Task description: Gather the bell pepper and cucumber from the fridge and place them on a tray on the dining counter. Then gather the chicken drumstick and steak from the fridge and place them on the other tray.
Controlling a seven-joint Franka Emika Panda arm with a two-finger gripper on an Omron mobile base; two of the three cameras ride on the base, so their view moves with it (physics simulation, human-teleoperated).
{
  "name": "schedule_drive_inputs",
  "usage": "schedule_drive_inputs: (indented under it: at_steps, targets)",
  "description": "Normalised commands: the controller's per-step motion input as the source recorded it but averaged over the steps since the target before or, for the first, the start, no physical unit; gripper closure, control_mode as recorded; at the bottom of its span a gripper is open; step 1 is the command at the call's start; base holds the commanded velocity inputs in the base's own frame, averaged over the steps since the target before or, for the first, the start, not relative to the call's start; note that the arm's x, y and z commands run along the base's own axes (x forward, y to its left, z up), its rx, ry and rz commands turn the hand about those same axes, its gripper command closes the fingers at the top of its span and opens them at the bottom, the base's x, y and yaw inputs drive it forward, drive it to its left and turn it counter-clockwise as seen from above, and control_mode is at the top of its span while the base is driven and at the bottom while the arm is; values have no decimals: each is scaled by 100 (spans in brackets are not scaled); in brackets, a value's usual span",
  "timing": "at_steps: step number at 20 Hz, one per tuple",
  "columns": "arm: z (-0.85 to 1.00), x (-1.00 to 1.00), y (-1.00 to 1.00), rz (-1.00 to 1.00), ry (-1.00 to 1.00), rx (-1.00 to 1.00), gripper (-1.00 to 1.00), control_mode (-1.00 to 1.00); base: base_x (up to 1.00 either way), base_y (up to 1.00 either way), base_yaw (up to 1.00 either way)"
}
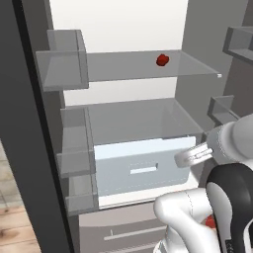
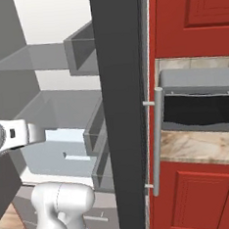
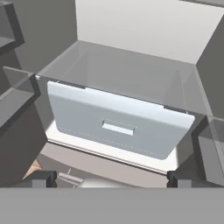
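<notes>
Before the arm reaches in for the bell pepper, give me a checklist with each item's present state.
1. Fridge door open: ok, the white inside and the shelves show.
2. Bell pepper located: ok, on the upper glass shelf, toward its right side.
3. End effector open: ok, the tips stand wide apart with nothing between them.
4. End effector aimed at the pepper: not ok, the hand view faces the pale drawer lower down.
5. Cucumber located: cannot tell.
6. Drawer shut: ok, its front sits flush.
</notes>
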Motion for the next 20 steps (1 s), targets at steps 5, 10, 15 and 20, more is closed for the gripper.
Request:
schedule_drive_inputs:
  at_steps: [5,10,15,20]
  targets:
    - [35,46,0,0,-2,0,-100,-100,0,0,0]
    - [91,32,0,-4,-12,-1,-100,-100,0,0,0]
    - [59,29,0,-20,-10,0,-100,-100,0,0,0]
    - [46,44,0,-18,-5,0,-100,-100,0,0,0]
